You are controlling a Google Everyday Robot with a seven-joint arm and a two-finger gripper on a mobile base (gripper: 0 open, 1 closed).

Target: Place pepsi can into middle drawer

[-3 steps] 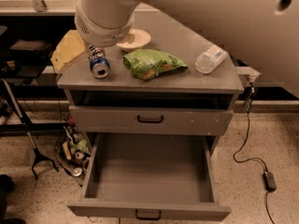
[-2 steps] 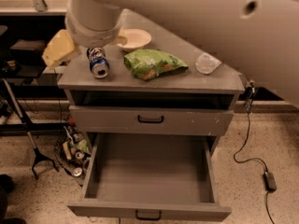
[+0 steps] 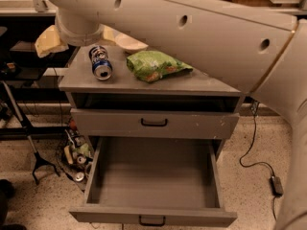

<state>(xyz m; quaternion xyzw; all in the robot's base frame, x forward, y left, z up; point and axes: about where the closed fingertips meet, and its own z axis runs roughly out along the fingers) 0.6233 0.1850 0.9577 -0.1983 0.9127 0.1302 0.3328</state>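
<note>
Arm [image 3: 201, 37] has swung across the view.
Can [image 3: 100, 63] lies at bag's [image 3: 156, 65] 9 o'clock; hand in frame, open and empty.

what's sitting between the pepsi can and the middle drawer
Nothing visible. The pepsi can lies on its side on the cabinet top, left of the green bag; the middle drawer stands pulled open below. The hand is in view.
</note>
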